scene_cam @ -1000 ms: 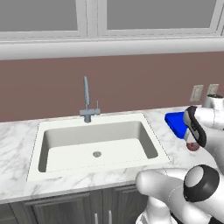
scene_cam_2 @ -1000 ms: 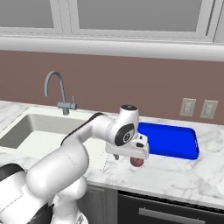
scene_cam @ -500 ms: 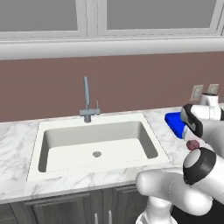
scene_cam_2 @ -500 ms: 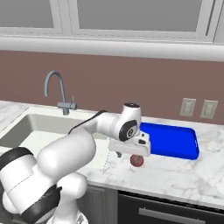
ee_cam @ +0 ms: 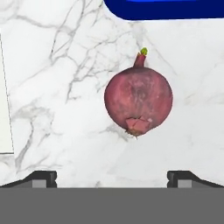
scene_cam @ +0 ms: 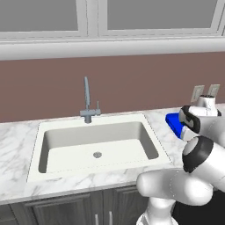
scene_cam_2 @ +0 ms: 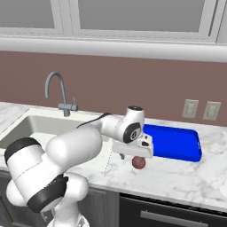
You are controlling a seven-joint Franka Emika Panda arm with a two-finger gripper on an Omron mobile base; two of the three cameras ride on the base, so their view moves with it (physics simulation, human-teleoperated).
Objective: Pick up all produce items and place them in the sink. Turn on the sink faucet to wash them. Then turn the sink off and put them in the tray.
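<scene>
Starting on the left with the sink [scene_cam: 88, 137]: lying empty, waiting for something to wash. Standing right behind it, the sink faucet [scene_cam: 87, 99], bending its spout over the basin for pouring water straight in, and showing no water right now.

Moving to the middle, onto the marble counter [scene_cam_2: 177, 178] between sink and tray: resting there, a small dark red beet [scene_cam_2: 138, 163], lying on its side with its little stem tip pointing toward the tray. Not yet sitting in the sink, so probably needing a pick-up first.

Hanging a little short of the beet, the gripper [scene_cam_2: 136, 156], pointing straight down. Holding the jaws wide apart, one on each side, and touching nothing, likely for dropping down around the beet [ee_cam: 138, 105] and squeezing it. Seeing the two tips of the gripper [ee_cam: 112, 175] low in the hand view, well apart, wider than the beet.

Ending on the right with the blue tray [scene_cam_2: 173, 142]: lying flat just beside the beet, holding nothing, waiting for clean food at the very end.
</scene>
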